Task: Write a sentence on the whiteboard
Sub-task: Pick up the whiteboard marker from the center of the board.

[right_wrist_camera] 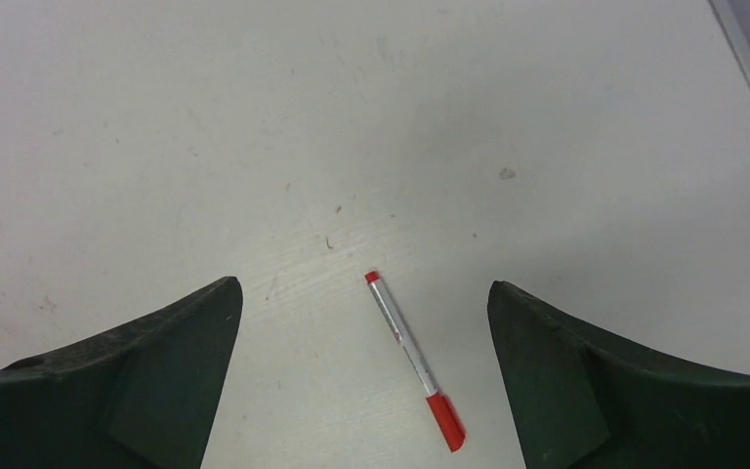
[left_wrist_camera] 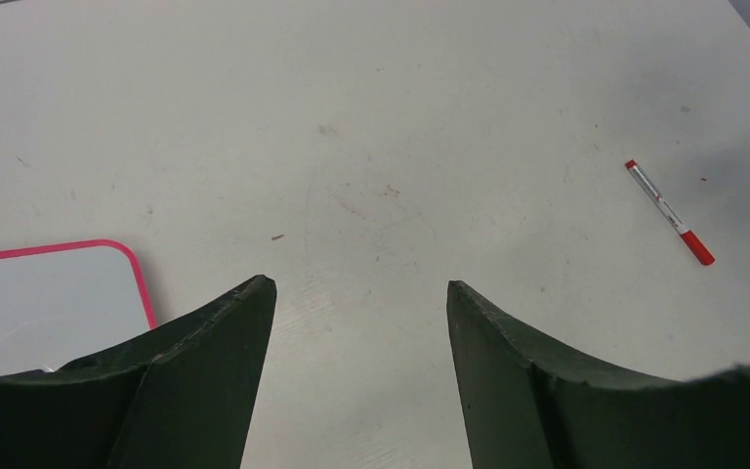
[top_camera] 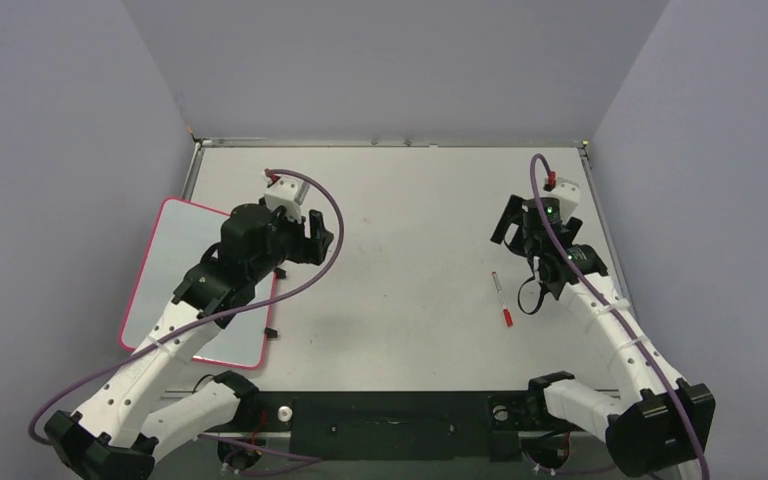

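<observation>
The whiteboard with its pink rim lies flat at the table's left; my left arm covers part of it. Its bare corner also shows in the left wrist view. No red letters show on the parts in view. A silver marker with a red cap lies on the table right of centre. It also shows in the left wrist view and the right wrist view. My left gripper is open and empty just past the board's right edge. My right gripper is open and empty, above and just behind the marker.
A small black piece lies at the board's near right edge. A small white round part sits by the arm bases. Grey walls close in the table on the left, back and right, with a raised metal edge at the back.
</observation>
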Action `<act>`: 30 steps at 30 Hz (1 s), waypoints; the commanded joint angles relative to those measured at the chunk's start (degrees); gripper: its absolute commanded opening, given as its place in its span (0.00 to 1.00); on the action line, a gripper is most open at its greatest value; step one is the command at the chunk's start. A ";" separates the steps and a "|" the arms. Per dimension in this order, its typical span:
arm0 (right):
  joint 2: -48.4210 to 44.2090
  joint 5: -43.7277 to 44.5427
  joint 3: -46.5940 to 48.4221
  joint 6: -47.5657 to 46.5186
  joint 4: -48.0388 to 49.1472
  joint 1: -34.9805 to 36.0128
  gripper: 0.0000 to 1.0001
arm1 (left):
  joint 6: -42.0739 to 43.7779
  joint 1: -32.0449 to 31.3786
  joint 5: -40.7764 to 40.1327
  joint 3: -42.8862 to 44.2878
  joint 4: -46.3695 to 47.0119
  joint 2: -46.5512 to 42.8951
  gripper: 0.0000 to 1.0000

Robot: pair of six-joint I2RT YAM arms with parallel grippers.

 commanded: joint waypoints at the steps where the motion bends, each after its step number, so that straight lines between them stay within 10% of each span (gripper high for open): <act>1: 4.18 0.77 -1.66 1.61 -3.39 1.42 0.90 | 2.24 -2.48 -2.32 1.72 -1.68 0.51 0.63; 30: 20.81 -5.01 -13.44 6.09 5.60 1.39 0.67 | 3.34 -3.46 -6.88 0.15 -2.47 -2.45 0.62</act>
